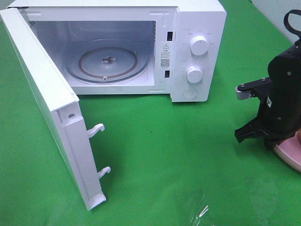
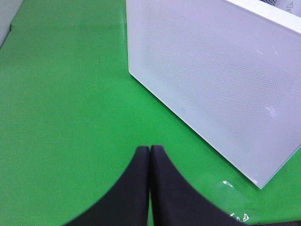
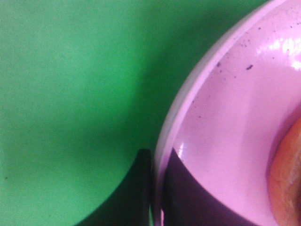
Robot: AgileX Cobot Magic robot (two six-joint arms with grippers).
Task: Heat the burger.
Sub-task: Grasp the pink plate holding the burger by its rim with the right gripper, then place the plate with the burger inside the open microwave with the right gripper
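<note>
The microwave (image 1: 197, 28) fills the upper left and centre of the high view. Its door (image 1: 47, 108) is swung wide toward the lower left, so the glass turntable (image 1: 108, 61) lies bare and reachable, probably ready to take the food. At the right edge, low in that view, the right end effector (image 3: 158, 155) is pinched narrow on the rim of the pink plate (image 3: 225, 122), with one finger outside the rim and one inside. Gripping the rim looks like a way to carry the food without squeezing it. The burger (image 3: 289, 183) sits on that plate, well apart from the oven. Only a sliver of its golden-brown bun shows in the right wrist view, and the right edge of the high view cuts off all but a bit of it. The left end effector (image 2: 149, 149) is pressed fully together and holds nothing. It hangs over the green worktop (image 1: 178, 155) near the outer face of the door, which keeps it out of the path to the cavity. By count there are one microwave, one door with two latch hooks (image 1: 96, 130), one turntable, two knobs (image 1: 199, 46), one plate, one burger and two end effectors.
</note>
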